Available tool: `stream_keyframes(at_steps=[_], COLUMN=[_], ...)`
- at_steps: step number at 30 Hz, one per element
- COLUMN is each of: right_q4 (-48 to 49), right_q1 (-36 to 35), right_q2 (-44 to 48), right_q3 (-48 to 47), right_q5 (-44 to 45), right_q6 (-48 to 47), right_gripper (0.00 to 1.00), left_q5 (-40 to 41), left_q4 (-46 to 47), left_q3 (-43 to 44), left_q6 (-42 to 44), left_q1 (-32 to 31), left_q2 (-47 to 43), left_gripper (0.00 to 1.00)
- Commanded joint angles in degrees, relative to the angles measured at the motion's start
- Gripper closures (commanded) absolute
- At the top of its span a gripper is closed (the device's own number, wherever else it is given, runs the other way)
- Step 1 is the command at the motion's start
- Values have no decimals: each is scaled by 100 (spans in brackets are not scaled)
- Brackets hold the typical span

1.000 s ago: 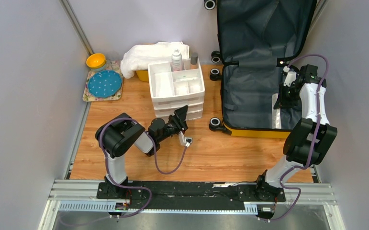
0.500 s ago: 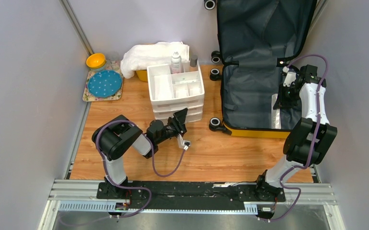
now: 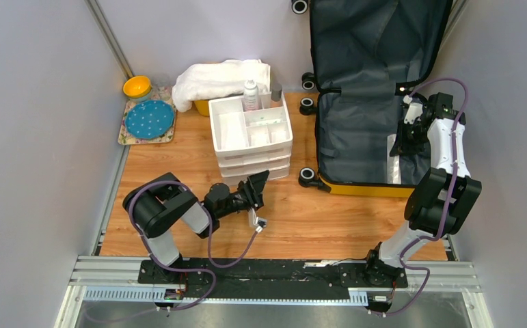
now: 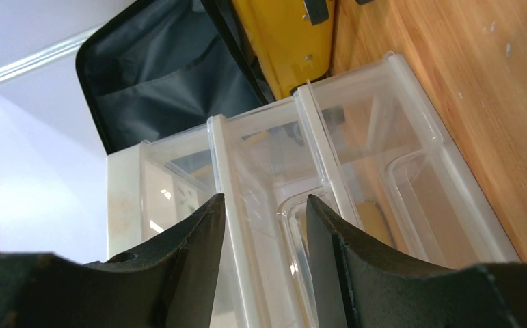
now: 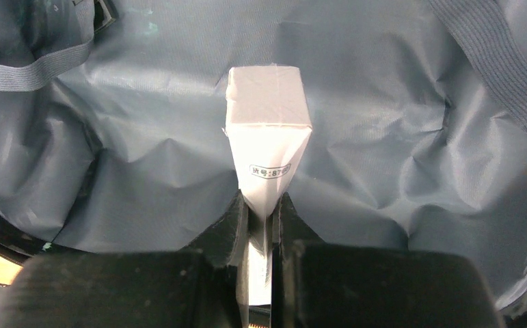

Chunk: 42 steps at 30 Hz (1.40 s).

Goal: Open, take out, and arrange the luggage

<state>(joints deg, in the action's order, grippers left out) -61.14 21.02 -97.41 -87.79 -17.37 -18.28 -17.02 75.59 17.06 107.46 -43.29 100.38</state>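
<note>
The yellow luggage lies open at the right, its lid leaning on the back wall and its dark grey lining showing. My right gripper is inside the lower half. In the right wrist view it is shut on a white paper packet, pinched flat between the fingers above the lining. My left gripper is low, at the front of the white drawer organiser. In the left wrist view it is open, close to the clear drawers, with the luggage shell behind.
A white towel covers a yellow tub behind the organiser. A white bottle and a grey cup stand at its back. An orange bowl and a blue plate sit on a mat at the back left. Walls close both sides.
My left arm has drawn back toward the near edge, and the organiser has slid a little nearer with it. The right arm and the packet have not moved.
</note>
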Motion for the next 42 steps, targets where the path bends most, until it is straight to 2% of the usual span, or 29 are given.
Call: stream_keyframes(at_steps=[1,3,6,8,11,13,15,18,19,21,24,31,38,42], right_q4=[-29,-29,-29,-12,-11,-3,6,-3,-3,-3,-29,-38,-29,-20], right_q1=[-36,-36,-36,-36,-45,-36,-36,-45,-36,-36,-36,-36,-36,-36], right_q2=[11,11,37,72,125,160,169,143,125,117,73,81,55,29], right_q3=[-19,-19,-10,51,121,157,166,183,183,166,139,122,87,60], right_q5=[-162,-179,-179,-179,-223,-241,-250,-276,-276,-294,-303,-241,-258,-329], right_q6=[-53,-35,-44,-35,-26,-18,0,35,44,70,88,79,97,150], right_gripper=[100,100,100,100,100,100,100,100,100,100,100,100,100,100], left_q5=[-311,-189,556,672,1287,1648,1954,2193,2194,2377,2650,2361,1852,1737], left_q4=[1256,1256,1221,801,-122,-430,-327,805,1495,1966,1995,1995,1994,1994], left_q3=[-141,-185,-150,-246,-247,-299,-352,-484,-484,-388,-19,175,666,1166], left_q6=[223,205,-434,-988,-1867,-2211,-2308,-2020,-1897,-1511,-1525,-1438,-1342,-1307], left_q1=[-127,-180,-487,-627,-899,-979,-1006,-1006,-1015,-998,-954,-778,91,347], left_q2=[-255,-308,-545,-973,-1650,-1854,-1899,-1505,-1338,-846,-616,-581,-186,244], left_gripper=[45,44,38,36,36,37,40,43,43,43,40,37,37,38])
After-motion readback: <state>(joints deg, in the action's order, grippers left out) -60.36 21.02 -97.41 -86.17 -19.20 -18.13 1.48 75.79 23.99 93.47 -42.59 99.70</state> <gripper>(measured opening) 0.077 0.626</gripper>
